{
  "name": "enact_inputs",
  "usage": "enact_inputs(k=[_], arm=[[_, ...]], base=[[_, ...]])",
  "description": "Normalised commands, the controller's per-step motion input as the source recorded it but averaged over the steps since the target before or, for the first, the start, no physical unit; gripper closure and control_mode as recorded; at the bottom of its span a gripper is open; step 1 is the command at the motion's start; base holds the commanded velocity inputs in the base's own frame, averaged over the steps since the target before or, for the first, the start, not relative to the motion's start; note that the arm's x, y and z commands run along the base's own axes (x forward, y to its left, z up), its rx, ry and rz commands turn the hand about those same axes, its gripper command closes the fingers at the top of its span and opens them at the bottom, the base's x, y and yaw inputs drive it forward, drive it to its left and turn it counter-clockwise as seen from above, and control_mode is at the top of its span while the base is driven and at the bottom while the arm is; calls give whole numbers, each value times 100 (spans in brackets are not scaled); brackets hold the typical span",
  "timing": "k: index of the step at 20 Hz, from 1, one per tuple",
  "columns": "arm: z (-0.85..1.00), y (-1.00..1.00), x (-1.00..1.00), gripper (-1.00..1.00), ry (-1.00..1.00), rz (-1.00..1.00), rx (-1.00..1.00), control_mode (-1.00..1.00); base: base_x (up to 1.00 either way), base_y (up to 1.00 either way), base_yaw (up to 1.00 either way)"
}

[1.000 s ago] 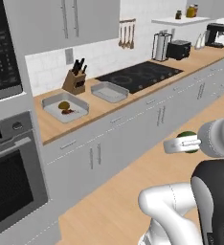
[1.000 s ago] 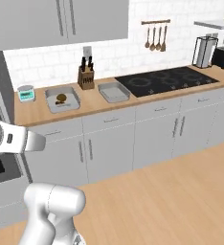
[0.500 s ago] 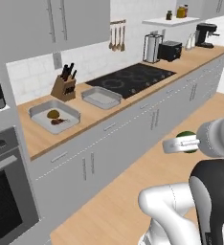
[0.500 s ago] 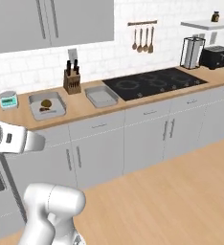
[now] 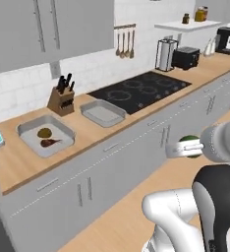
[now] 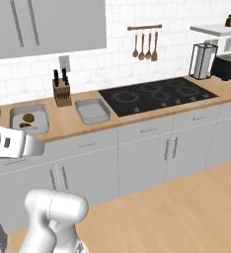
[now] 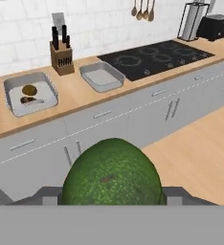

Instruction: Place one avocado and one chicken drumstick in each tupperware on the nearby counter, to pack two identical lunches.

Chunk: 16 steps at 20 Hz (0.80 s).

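Even, bright, diffuse light fills the rendered kitchen, with no evident source. Shadows are faint, soft patches under the knife block and inside the trays. The pictures are slightly soft and low in detail, with no glare.

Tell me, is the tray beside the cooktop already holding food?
No, that tray is bare inside; the food lies in the other tray.

A wooden knife block stands left of centre against the white tiled wall. The black cooktop lies mid-frame; hanging utensils, a toaster and coffee machine sit upper right.
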Motion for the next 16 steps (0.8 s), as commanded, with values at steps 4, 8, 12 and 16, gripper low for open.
enact_inputs(k=[4, 8, 12, 16], arm=[[0, 0, 0, 100, 0, 0, 0, 100], [0, 0, 0, 100, 0, 0, 0, 100], [0, 0, 0, 100, 0, 0, 0, 100], [0, 0, 0, 100, 0, 0, 0, 100]], base=[[98, -64, -33], [100, -38, -9], [99, -1, 42], [96, 0, 78]])
